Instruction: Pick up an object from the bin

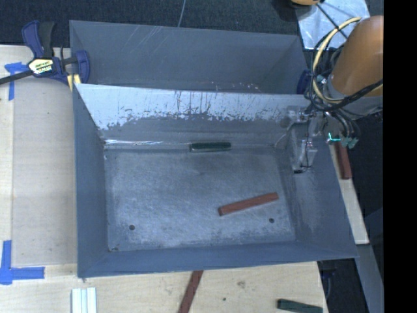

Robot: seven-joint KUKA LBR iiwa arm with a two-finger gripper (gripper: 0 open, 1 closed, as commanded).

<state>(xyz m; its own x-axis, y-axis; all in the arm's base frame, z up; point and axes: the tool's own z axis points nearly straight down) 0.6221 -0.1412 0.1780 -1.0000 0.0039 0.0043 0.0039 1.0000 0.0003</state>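
Observation:
My gripper (302, 158) hangs at the bin's right side, above the sloping right wall, with its metal fingers pointing down and nothing seen between them. A brown flat stick (248, 204) lies on the bin floor to the lower left of the gripper, slightly tilted. A dark green narrow bar (210, 147) lies along the floor's back edge, further left of the gripper.
The arm with its orange cover and cables stands over the bin's right rim. The bin's walls slope steeply around the floor.

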